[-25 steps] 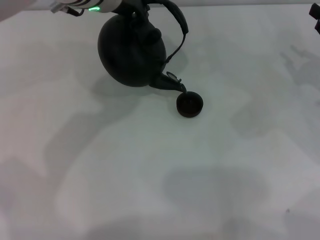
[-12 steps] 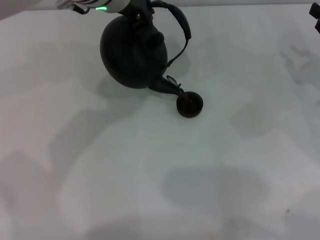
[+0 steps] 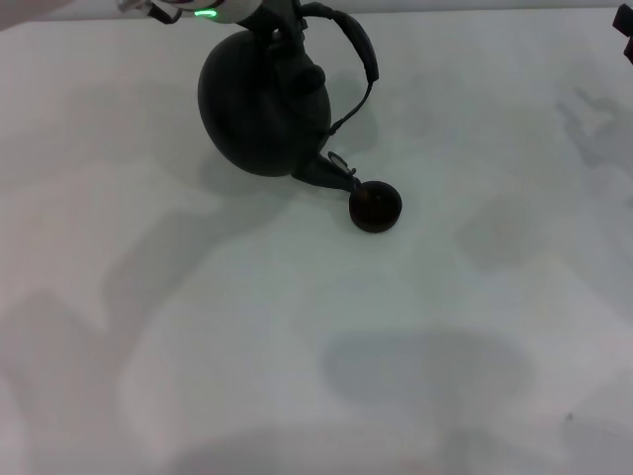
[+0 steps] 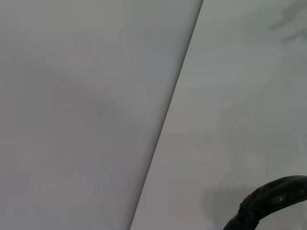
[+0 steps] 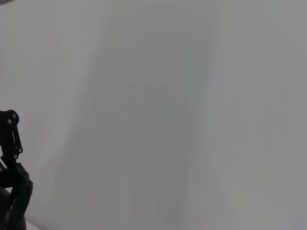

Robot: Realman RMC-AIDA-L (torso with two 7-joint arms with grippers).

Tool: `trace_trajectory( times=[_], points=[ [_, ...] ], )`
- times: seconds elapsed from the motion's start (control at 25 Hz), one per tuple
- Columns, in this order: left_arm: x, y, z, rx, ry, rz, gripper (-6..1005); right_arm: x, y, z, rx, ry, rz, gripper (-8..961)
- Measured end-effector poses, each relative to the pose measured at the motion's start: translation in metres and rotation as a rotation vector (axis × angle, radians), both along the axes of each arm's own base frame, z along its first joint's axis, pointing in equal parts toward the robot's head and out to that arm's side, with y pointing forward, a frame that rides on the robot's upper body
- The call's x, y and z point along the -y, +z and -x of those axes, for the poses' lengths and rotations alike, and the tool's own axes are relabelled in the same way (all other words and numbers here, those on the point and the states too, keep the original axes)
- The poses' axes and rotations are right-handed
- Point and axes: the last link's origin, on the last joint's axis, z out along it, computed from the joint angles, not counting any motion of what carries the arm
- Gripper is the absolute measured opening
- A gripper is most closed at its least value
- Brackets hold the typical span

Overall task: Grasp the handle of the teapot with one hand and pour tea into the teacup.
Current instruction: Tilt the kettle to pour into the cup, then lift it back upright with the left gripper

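The round black teapot (image 3: 259,99) hangs tilted at the far left-centre of the head view, off the table. Its short spout (image 3: 331,175) points down toward the rim of the small black teacup (image 3: 376,207), which stands on the white table (image 3: 297,336). The arched handle (image 3: 361,45) swings out to the right of the body; a piece of the handle (image 4: 273,199) also shows in the left wrist view. My left gripper (image 3: 282,15) is at the top edge above the teapot, shut on the handle. Only a dark corner of my right gripper (image 3: 626,42) shows at the far right edge.
A dark linkage part (image 5: 10,143) shows at the side of the right wrist view, against a plain pale surface. The table's far edge (image 4: 168,115) crosses the left wrist view.
The teapot has shifted a little to the right and tipped slightly further, bringing the spout tip closer to the teacup's rim. The teacup and right arm have not moved.
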Motion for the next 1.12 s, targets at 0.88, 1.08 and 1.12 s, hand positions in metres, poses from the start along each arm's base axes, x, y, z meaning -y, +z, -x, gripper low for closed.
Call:
trace_trajectory(
  times=[0.88, 1.08, 1.12],
  points=[
    [-0.0035, -0.0003, 0.0019, -0.010, 0.006, 0.000, 125, -0.0027, 0.0001, -0.0005, 0.007, -0.009, -0.003, 318],
    [-0.0040, -0.0005, 0.0027, -0.013, 0.007, 0.001, 126, -0.0030, 0.0001, -0.0010, 0.008, -0.014, -0.004, 318],
    [-0.0040, -0.0006, 0.0027, -0.013, 0.006, 0.001, 126, -0.0032, 0.0001, -0.0011, 0.009, -0.015, -0.005, 318]
  ],
)
